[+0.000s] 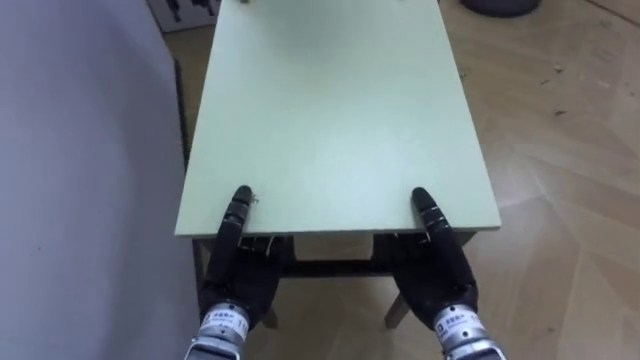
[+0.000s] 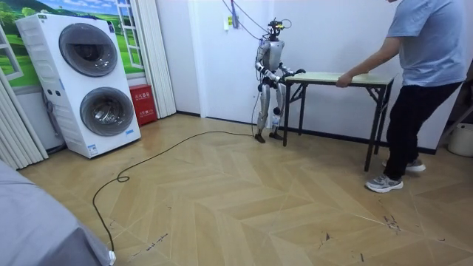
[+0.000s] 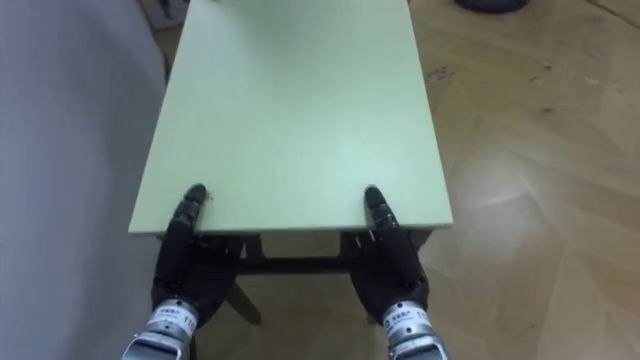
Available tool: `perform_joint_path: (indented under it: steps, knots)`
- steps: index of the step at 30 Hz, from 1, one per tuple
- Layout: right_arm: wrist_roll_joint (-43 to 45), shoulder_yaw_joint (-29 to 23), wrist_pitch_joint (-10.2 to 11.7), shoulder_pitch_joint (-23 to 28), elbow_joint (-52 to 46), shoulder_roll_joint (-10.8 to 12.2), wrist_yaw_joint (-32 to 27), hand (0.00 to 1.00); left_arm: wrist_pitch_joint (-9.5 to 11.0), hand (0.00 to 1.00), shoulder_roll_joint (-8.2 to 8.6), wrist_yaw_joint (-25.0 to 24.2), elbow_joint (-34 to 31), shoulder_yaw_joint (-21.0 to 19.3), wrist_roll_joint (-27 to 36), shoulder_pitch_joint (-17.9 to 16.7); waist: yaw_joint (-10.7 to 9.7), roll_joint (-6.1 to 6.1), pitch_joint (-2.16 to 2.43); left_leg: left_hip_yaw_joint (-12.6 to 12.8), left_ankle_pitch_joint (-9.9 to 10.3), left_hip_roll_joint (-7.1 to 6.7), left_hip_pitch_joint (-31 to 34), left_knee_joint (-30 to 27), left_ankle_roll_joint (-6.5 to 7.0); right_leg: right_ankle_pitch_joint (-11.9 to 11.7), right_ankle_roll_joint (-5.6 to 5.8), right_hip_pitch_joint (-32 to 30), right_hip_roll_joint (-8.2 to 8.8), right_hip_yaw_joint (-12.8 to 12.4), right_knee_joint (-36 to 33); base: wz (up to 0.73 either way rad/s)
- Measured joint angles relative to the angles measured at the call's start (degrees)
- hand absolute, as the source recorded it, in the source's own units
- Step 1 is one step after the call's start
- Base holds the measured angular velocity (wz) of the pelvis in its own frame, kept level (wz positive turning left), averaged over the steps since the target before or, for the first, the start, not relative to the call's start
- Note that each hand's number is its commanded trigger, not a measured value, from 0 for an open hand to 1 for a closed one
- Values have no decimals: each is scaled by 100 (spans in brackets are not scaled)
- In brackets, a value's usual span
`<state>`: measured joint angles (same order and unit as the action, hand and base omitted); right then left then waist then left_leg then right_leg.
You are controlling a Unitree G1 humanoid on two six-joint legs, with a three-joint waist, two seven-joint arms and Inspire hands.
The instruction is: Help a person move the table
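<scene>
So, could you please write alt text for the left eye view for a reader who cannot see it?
The robot's left hand and right hand meet the near edge of a pale green table, one towards each corner, reaching onto its top from below. The table stretches away over a herringbone wood floor.

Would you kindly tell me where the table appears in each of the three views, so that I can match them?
Left eye view: the table runs from the top edge down to mid-picture, centred.
Right eye view: the table shows the same, slightly left of centre.
Room view: the table is upper right, between robot and person.
Shared landmark: the left hand and right hand at its short end.
</scene>
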<state>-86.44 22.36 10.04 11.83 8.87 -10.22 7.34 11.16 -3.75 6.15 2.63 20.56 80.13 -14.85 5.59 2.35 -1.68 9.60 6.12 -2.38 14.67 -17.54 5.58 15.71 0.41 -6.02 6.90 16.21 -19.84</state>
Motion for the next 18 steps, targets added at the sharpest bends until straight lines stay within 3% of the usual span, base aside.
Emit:
perform_joint_path:
  steps: [3,6,9,11,18]
  knots:
    - [4,27,2,-2,0,1,-1,100,25,100,32,-7,2,26,7,-54,45,-29,-4,52,7,-48,1,27,29,46,80,36,94,124,-220,22]
    - [4,35,8,51,0,63,-53,100,24,100,28,22,2,32,6,-55,-19,-111,-3,15,15,-84,-9,11,119,53,96,10,132,81,-532,58]
    - [4,13,11,122,0,76,-61,100,25,100,7,99,1,46,-2,-56,-121,-192,0,-347,2,-251,-44,-1,153,109,197,98,80,-233,-556,65]
    - [4,9,10,140,0,79,-71,100,25,100,10,118,1,46,-44,-56,-118,-233,-7,-455,-5,-332,-44,0,169,120,216,281,32,-394,-329,48]
    - [4,20,-9,168,0,87,-140,100,6,100,-19,230,2,27,-111,-58,-32,-315,-24,-530,-21,-418,-43,6,196,83,254,638,-69,-700,304,20]
